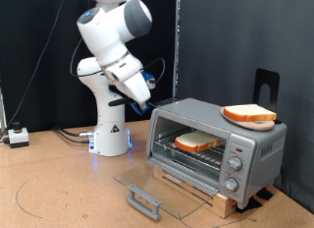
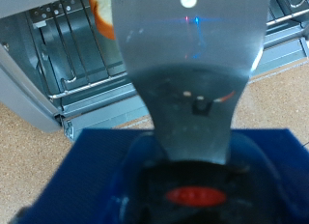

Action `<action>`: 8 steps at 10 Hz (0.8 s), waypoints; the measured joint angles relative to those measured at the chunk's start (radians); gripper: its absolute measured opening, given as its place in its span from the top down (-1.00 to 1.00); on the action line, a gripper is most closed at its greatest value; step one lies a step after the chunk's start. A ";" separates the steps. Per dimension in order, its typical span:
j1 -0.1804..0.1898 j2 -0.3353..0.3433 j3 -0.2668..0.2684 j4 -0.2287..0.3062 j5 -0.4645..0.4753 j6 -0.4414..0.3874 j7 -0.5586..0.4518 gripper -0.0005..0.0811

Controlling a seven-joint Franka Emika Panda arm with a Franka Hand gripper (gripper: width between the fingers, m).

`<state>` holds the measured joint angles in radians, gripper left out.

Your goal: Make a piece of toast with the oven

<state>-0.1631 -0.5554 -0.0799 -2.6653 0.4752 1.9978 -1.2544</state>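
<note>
Toast (image 1: 197, 142), as we see it in the exterior view, lies on the wire rack (image 1: 192, 152) inside the oven (image 1: 218, 147), a pale slice with a darker crust. We note that the oven stands on the tabletop (image 1: 59, 189) toward the exterior view's right, resting on a wooden base (image 1: 201, 189). Its glass door (image 1: 162, 194) is folded fully down and lies flat in front of the opening, with the grey bar handle (image 1: 143, 200) at the edge farthest from the oven. Two knobs (image 1: 235, 168) sit in a column on the front panel at the exterior view's right of the opening. On the oven's roof we find a second slice of bread (image 1: 249, 114) lying on a round pinkish-beige plate (image 1: 251, 122).

We place the white robot arm (image 1: 110, 41) at the exterior view's left of the oven, its base (image 1: 110, 140) standing on the tabletop. The claw (image 1: 143, 90) hangs in the air above and to the exterior view's left of the open oven, well apart from the toast and holding a grey spatula. Its fingers are partly apart, with the spatula between them.

In the wrist view we see a broad grey blade of the spatula filling the centre, with a blue body (image 2: 183, 176) beneath it. Behind the blade we make out the oven's interior (image 2: 68, 50) with its wire rack, and a sliver of orange (image 2: 102, 14) beside the blade's edge
</note>
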 joint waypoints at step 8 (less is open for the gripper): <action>0.132 -0.023 0.079 -0.037 0.119 -0.067 -0.036 0.02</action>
<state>-0.0308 -0.5781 -0.0007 -2.7028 0.5941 1.9312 -1.2900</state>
